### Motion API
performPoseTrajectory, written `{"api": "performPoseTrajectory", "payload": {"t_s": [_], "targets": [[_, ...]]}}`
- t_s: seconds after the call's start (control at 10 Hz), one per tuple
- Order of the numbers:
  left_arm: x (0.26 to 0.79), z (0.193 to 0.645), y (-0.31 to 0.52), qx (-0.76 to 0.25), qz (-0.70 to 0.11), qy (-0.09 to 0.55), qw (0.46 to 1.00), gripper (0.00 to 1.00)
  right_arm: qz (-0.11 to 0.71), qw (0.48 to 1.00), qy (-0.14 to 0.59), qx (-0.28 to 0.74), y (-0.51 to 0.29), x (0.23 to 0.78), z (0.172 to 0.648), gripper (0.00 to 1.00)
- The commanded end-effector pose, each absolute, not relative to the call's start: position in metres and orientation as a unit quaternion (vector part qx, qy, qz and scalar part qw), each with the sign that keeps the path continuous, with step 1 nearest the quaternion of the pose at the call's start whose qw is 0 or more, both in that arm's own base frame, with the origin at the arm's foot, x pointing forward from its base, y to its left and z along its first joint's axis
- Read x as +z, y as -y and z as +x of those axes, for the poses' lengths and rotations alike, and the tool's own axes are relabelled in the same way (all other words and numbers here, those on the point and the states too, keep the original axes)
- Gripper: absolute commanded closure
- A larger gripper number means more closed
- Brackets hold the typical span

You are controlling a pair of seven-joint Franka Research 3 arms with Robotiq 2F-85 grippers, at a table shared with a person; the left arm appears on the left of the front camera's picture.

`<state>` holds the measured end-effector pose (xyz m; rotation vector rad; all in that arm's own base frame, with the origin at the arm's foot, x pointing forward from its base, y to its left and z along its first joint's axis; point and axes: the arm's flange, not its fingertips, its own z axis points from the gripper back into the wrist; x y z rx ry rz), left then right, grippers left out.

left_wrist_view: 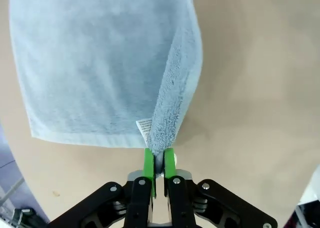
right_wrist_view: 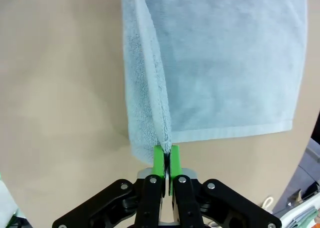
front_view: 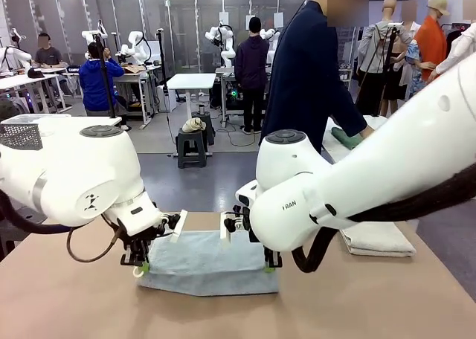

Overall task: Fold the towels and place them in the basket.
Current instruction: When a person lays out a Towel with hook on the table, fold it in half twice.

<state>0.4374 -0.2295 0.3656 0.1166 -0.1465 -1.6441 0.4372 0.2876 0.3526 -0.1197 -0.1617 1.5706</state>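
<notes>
table (front_view: 67, 302): plain tan top across the lower half of the front frame
room: busy lab with other workbenches behind; person (front_view: 305, 79) in a dark top, upper middle-right, at the far edge
cream towel (front_view: 375, 239): folded, sitting right of centre
grey-blue towel (front_view: 208, 261): spread out bottom centre; a ridge of cloth rises into each set of pads
left gripper (front_view: 141, 266): jaws pinched tight on its lower-left corner
right gripper (front_view: 271, 265): same deal, clamped on the lower-right corner

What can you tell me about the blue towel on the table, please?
The towel is pale grey-blue terry, rectangular, lying mostly flat on the tan table. Its two near corners are pinched, one in the left gripper, one in the right gripper, each raised into a small ridge. A white label sits at the left-held corner.
</notes>
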Motion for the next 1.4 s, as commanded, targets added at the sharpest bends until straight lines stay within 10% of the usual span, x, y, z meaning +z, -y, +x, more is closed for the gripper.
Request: {"api": "performPoseTrajectory", "payload": {"t_s": [0.0, 1.3], "targets": [[0.366, 0.468, 0.236, -0.716, 0.07, 0.061, 0.692, 0.9, -0.065, 0.689, 0.077, 0.718, -0.295, 0.351, 0.468, 0.95], [0.35, 0.603, 0.24, -0.682, 0.079, 0.04, 0.726, 0.9, -0.074, 0.698, 0.083, 0.707, -0.282, 0.339, 0.591, 0.95]]}}
